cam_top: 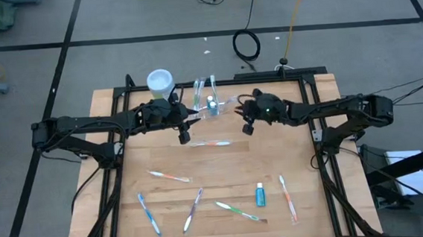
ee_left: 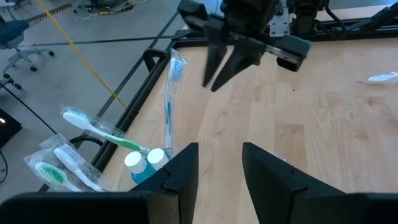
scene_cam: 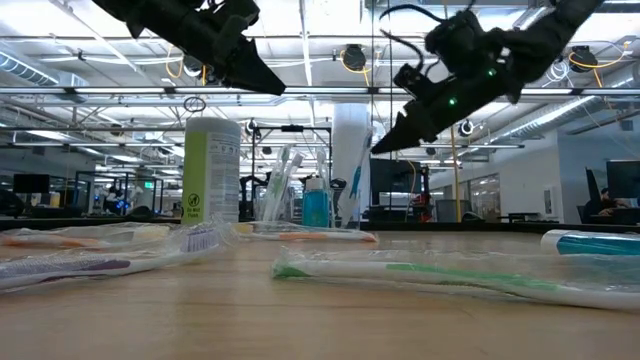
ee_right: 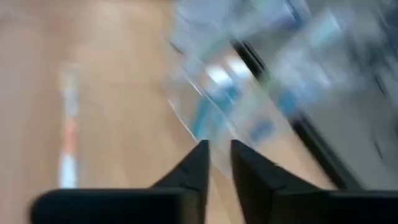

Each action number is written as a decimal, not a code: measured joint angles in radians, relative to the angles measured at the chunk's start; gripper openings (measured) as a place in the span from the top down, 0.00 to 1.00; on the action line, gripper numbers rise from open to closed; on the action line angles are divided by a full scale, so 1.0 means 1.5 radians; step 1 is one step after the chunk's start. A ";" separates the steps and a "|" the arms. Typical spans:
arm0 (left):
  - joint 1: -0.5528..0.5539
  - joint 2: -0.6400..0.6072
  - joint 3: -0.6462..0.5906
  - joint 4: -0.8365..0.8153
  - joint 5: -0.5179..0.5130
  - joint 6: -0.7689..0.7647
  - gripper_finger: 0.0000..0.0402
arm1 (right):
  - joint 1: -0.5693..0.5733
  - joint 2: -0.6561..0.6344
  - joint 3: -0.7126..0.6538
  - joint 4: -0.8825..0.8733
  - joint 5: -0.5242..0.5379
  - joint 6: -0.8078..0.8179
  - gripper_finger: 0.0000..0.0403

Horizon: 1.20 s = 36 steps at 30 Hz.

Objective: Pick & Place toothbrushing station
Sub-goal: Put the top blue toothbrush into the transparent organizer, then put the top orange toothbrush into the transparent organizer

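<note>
Clear toothbrushing station (far table edge)

Narrow-gapped claw — blurred holder beyond

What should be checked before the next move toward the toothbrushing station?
1. Toothbrushing station upright at the table's far edge: ok.
2. Left claw open and empty: ok.
3. Right claw raised off the table: ok.
4. Station gripped: not ok; in the high view both claws are apart from it.
5. Table below the claws free: not ok; a wrapped toothbrush lies there.
6. Clearance between the left arm and the green canister: cannot tell.
</note>
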 joint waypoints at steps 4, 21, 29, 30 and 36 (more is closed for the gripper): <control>0.000 0.000 0.000 0.012 0.000 0.006 0.68 | -0.065 0.032 -0.027 0.155 -0.173 -0.035 0.98; 0.000 0.000 0.000 0.019 0.001 0.015 0.68 | -0.214 0.251 0.163 0.200 -0.272 -0.007 1.00; 0.000 0.000 0.000 0.007 0.002 -0.019 0.68 | -0.208 0.245 0.183 0.145 -0.276 0.063 1.00; -0.001 0.000 0.000 0.003 0.003 -0.034 0.68 | -0.201 0.232 0.182 0.118 -0.279 0.062 1.00; -0.011 0.000 0.000 -0.037 0.070 -0.066 0.68 | -0.139 0.145 0.135 0.018 -0.269 0.043 1.00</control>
